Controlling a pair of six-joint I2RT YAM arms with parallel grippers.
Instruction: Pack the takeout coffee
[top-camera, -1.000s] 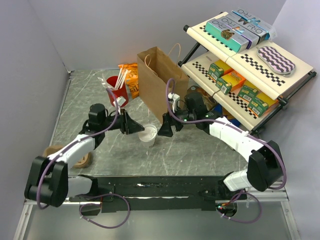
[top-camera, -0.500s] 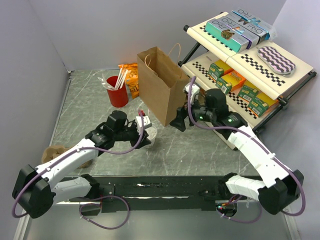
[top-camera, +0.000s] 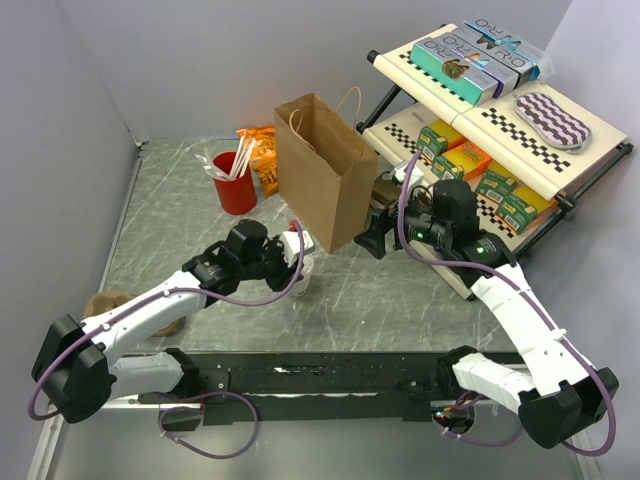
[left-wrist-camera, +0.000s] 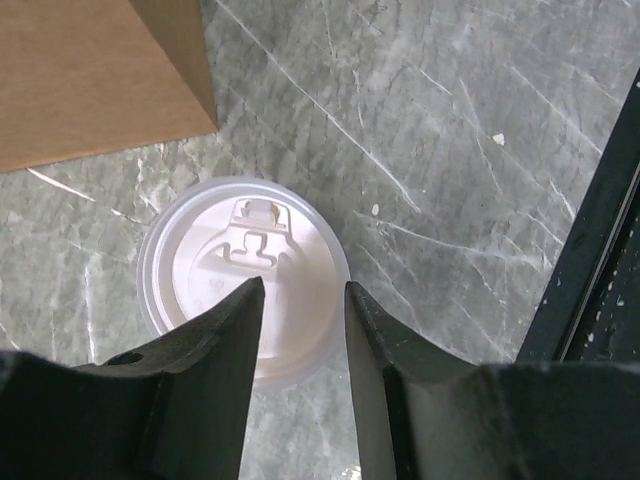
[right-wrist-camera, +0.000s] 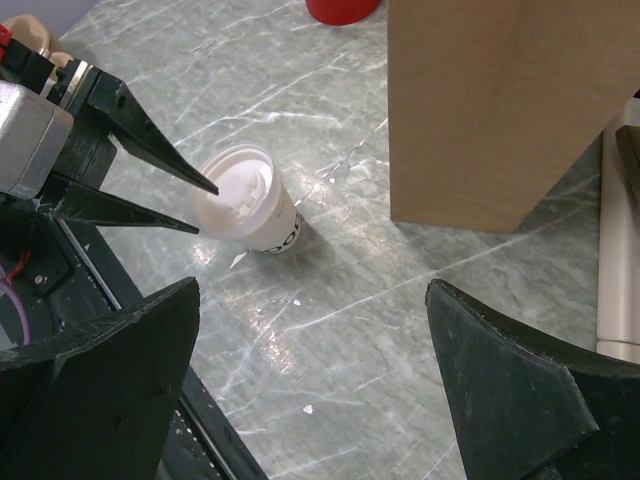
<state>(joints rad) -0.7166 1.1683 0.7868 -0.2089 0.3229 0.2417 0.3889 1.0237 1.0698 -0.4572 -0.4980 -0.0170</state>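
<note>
Brown paper bag (top-camera: 318, 175) upright mid-table, handles up. Left of it: red cup (top-camera: 237, 190) holding white sticks, orange snack packet (top-camera: 262, 152) just behind the cup. Right of it: two-tier checker-edged rack (top-camera: 600, 140), teal boxes (top-camera: 455, 62) on top, green and yellow boxes (top-camera: 465, 165) below. Pulp cup carrier (top-camera: 103, 300) far left.

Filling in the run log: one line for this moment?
left gripper open over takeout coffee lid | right gripper open near brown paper bag | coffee upright on table, not yet bagged
</note>
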